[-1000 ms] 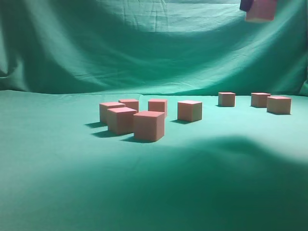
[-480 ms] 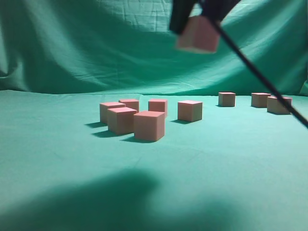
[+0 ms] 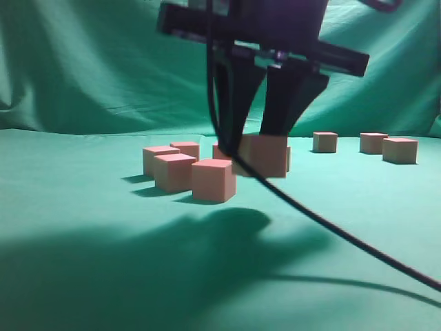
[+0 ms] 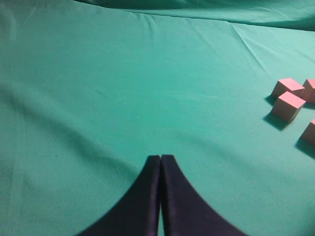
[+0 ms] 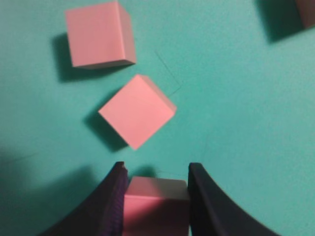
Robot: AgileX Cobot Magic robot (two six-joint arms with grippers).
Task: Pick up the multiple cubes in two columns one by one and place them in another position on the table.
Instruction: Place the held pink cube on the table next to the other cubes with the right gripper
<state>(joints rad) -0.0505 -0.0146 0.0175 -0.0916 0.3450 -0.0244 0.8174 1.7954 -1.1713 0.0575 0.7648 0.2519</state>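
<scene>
**Op:** I have the right gripper [image 3: 260, 148] low over the table [image 3: 83, 227], near the middle of the exterior view. Its jaws are clamped on one cube [image 3: 263, 156], one dark finger [image 3: 234, 103] on each side.

**Eng:** Does the wrist cam confirm the grip?

**Op:** Yes. In the right wrist view the held cube [image 5: 156, 205] sits snug between both fingers [image 5: 206, 196], pink top face up. I can't tell whether it is touching the cloth.

**Eng:** What's around it?

**Op:** In the right wrist view there are two loose cubes ahead of the jaws: a rotated cube [image 5: 137, 111] just beyond the tips, and a squarer cube [image 5: 100, 34] farther out. Neither touches the gripper. From the exterior view I see a left cluster [image 3: 186, 169] just left of the held cube; its nearest cube [image 3: 212, 180] is close beside the held one but apart.

**Eng:** And the other group?

**Op:** Three far cubes [image 3: 372, 145] sit at the back right, well apart from the gripper. The arm's black cable [image 3: 331, 224] runs down to the lower right.

**Eng:** Left arm?

**Op:** The left gripper [image 4: 161, 160] has its fingertips pressed together, holding nothing. It is over bare cloth. Some cubes [image 4: 288, 105] show at the right edge of its view, well apart from it.
</scene>
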